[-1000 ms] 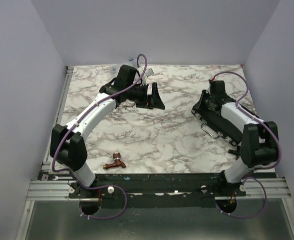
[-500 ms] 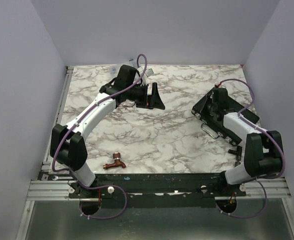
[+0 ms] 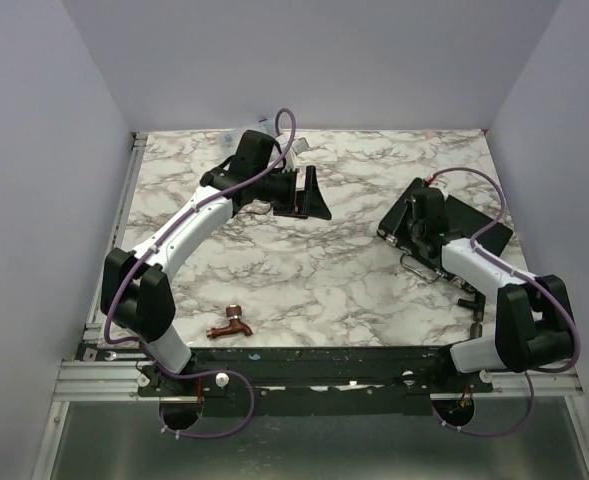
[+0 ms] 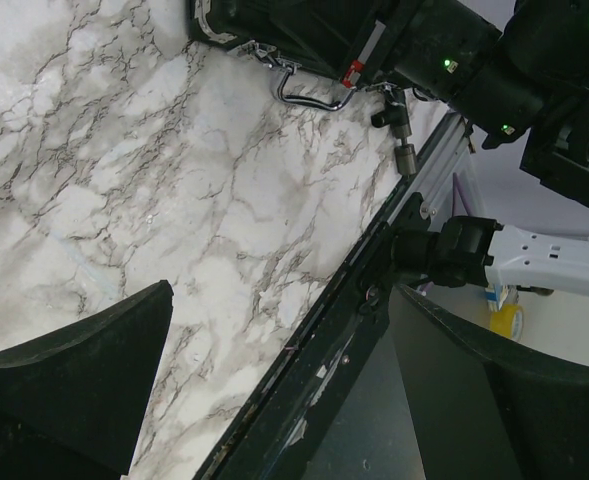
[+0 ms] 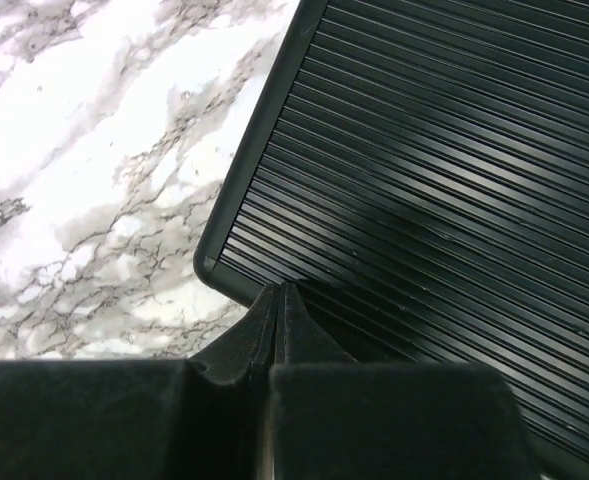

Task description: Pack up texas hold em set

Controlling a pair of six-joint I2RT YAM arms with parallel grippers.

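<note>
The texas hold em set's black case lies shut on the right of the marble table, ribbed lid up, with its silver handle facing the near edge. No chips, cards or discs show. My right gripper is shut and empty. In the right wrist view its tips sit at the lid's edge beside a corner of the case. My left gripper is open and empty, raised over the back left middle. The left wrist view shows its wide-apart fingers and, far off, the case and handle.
A copper faucet lies near the front edge at left. A clear plastic box is mostly hidden behind my left arm at the back. Grey walls close in three sides. The black frame rail runs along the table's near edge.
My right gripper has moved from the case's far side toward its left corner, nearer me, and the forearm has swung outward. My left arm has not moved.
</note>
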